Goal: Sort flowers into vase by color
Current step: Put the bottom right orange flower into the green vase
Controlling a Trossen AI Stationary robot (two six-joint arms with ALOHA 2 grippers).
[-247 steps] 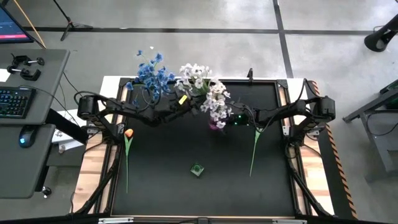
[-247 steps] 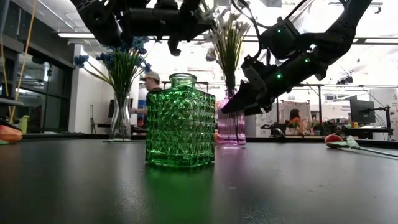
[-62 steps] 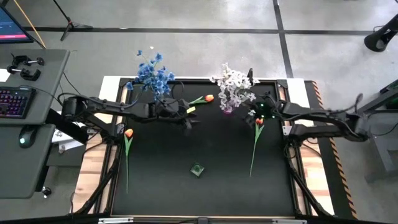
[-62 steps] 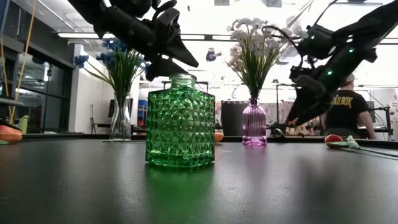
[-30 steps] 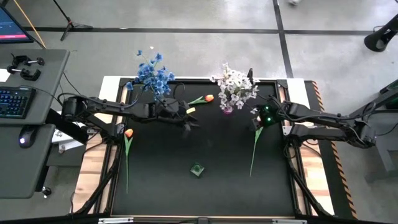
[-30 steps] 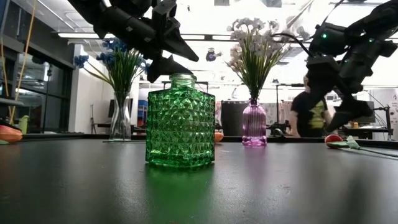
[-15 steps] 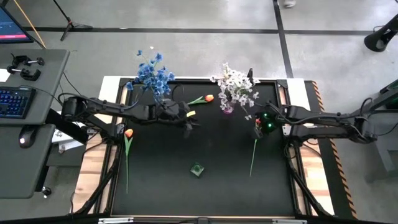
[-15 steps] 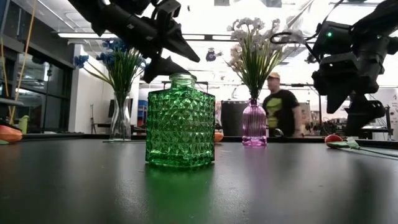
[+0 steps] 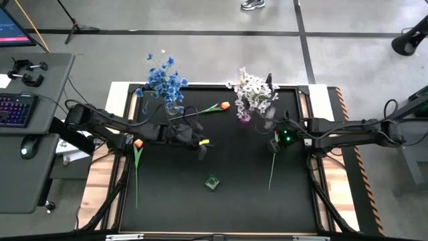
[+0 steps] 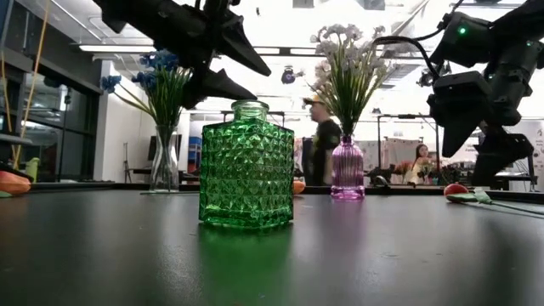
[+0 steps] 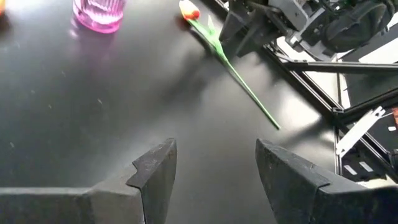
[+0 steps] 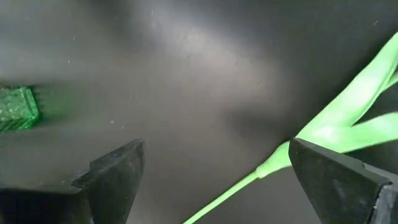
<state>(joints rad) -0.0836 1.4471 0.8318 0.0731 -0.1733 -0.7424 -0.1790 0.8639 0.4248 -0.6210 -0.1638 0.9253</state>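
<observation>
Our right gripper (image 9: 273, 144) had dropped, jaws apart, straddling the orange tulip (image 9: 272, 163) stem, no longer beside the pink vase (image 9: 245, 116). Our left gripper (image 9: 201, 150), jaws apart and empty, had shifted off the blue flowers (image 9: 162, 79) toward the green vase (image 9: 212, 182).

1. A square vase (image 9: 212, 182) is standing alone toward the table's (image 9: 167, 201) near middle.
2. Two more vases are standing along the far edge: one holding a flower cluster (image 9: 162, 82) at far left, one holding another cluster (image 9: 251, 90) at far centre.
3. One tulip (image 9: 212, 107) is lying between those two vases; a second (image 9: 137, 167) is lying along the left edge; a third (image 9: 273, 163) is lying right of centre.
4. The left gripper (image 9: 201, 148) is hovering open left of centre.
5. The right gripper (image 9: 273, 144) is hanging open over the third tulip's head end.
</observation>
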